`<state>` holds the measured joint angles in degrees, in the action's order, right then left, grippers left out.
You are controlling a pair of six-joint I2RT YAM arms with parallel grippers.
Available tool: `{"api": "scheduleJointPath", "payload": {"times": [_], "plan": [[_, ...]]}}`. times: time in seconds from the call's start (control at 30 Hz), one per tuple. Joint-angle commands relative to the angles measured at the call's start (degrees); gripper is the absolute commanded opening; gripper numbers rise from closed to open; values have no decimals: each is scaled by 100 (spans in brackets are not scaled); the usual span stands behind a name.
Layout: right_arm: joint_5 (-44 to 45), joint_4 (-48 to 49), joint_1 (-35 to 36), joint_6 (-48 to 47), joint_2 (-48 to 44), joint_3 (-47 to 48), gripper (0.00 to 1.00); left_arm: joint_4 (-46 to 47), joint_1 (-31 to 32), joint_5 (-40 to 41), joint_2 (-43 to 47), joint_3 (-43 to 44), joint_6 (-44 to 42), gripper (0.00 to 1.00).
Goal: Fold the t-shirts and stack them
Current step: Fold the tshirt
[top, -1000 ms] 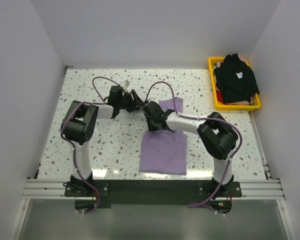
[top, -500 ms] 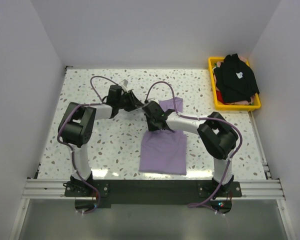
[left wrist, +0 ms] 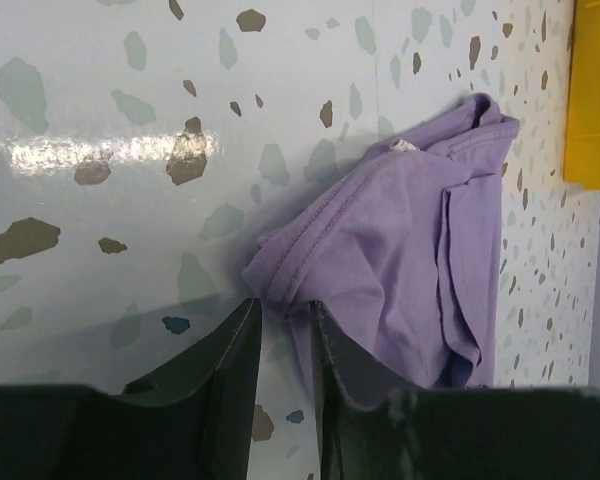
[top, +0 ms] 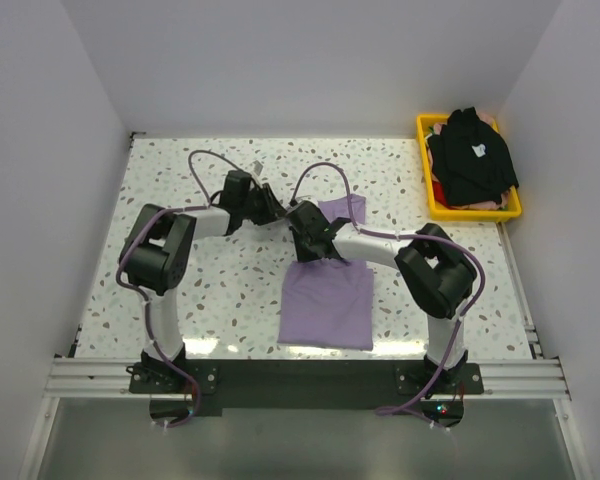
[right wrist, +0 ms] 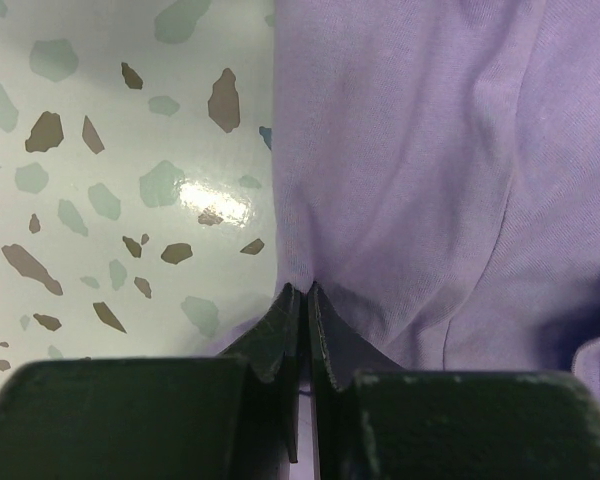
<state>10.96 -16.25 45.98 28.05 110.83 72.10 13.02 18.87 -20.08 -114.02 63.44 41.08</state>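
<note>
1. Speckled terrazzo table (top: 180,170) lies between pale walls. The lavender t-shirt (top: 327,305) is spread on it in front of the right arm's base, with a smaller part of the shirt showing farther back behind the arms.
2. Over the last second the left arm's wrist has edged a little to the right, toward that far part of the shirt. The right arm and the cloth look unmoved in the overhead view.
3. The left gripper (left wrist: 283,305) has its fingers narrowly apart. A bunched hem corner of the shirt is drawn into the gap, so it appears to be closing on the hem.
4. The right gripper (right wrist: 300,290) has its fingers pressed together on the shirt's left edge, right where cloth meets table.
5. With both arms now on the lavender cloth, the fold seems ready to start. It is not yet made, since the near panel is flat and the far part is crumpled.
6. The black t-shirt (top: 470,155) is heaped in the yellow basket (top: 430,205) at the far right, well apart from both grippers. Folding it and stacking both shirts are still to be done.
</note>
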Motion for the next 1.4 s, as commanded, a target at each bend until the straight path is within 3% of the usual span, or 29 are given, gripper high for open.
{"api": "scheduleJointPath", "payload": {"times": [0.0,0.27,0.53,1.0,1.17,1.37], "plan": [[3,96,-19,42,-158,24,0,149,55,65,-138,256,-127,31],[20,87,-27,34,-228,-46,0,-71,90,425,-226,397,-162,22],[-50,87,-36,7,-342,-143,0,165,90,680,-270,581,-556,0],[-463,271,-54,-63,-536,-451,0,1404,64,496,-481,1083,-1207,0],[-472,298,-80,-81,-606,-538,0,1722,2,470,-542,1030,-1339,8],[-595,342,-133,-54,-808,-661,0,2090,-33,207,-674,1092,-1410,9]]}}
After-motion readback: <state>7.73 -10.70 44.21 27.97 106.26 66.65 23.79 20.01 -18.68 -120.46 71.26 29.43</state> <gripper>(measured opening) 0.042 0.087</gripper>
